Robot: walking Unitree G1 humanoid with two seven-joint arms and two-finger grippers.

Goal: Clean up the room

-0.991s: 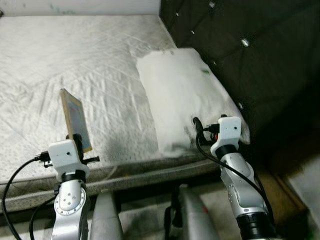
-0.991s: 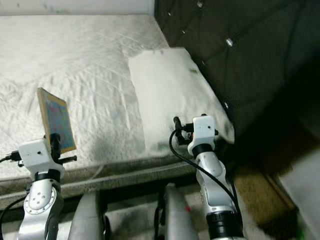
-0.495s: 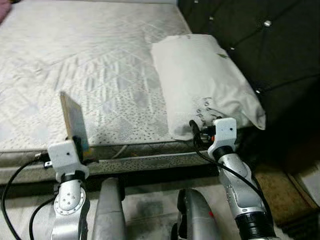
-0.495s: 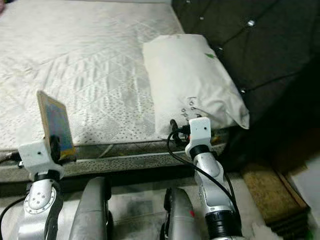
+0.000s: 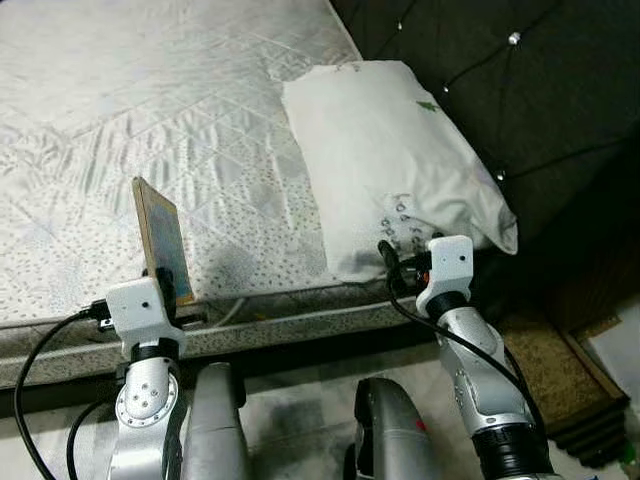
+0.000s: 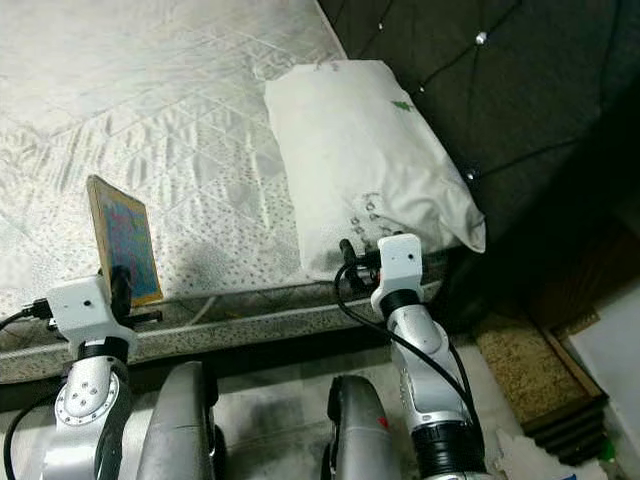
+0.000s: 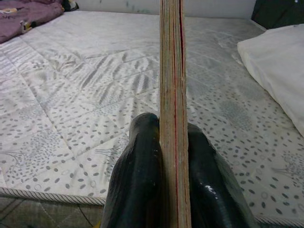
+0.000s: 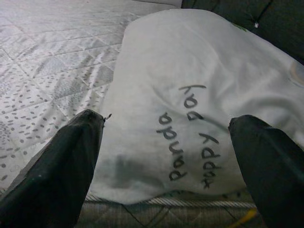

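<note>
My left gripper (image 5: pixel 170 288) is shut on a thin book (image 5: pixel 163 238) with a tan edge and a coloured cover, held upright over the near edge of the bed (image 5: pixel 150 120). In the left wrist view the book's edge (image 7: pixel 172 95) stands clamped between both black fingers (image 7: pixel 137 180). My right gripper (image 8: pixel 166 156) is open just short of the near end of a white pillow (image 5: pixel 390 160) with black lettering (image 8: pixel 190 128). The pillow lies along the bed's right side against a dark tufted headboard (image 5: pixel 520 90).
The quilted white mattress (image 6: pixel 170 110) stretches ahead and to the left. A purple cloth (image 7: pixel 26 12) lies at its far side. A brown bedside cabinet stands on the floor at the right, with the robot's legs (image 5: pixel 390 430) below.
The view has shifted, so bed and pillow sit differently in the picture. The left gripper still holds the book upright, and the right gripper stays by the pillow's near end.
</note>
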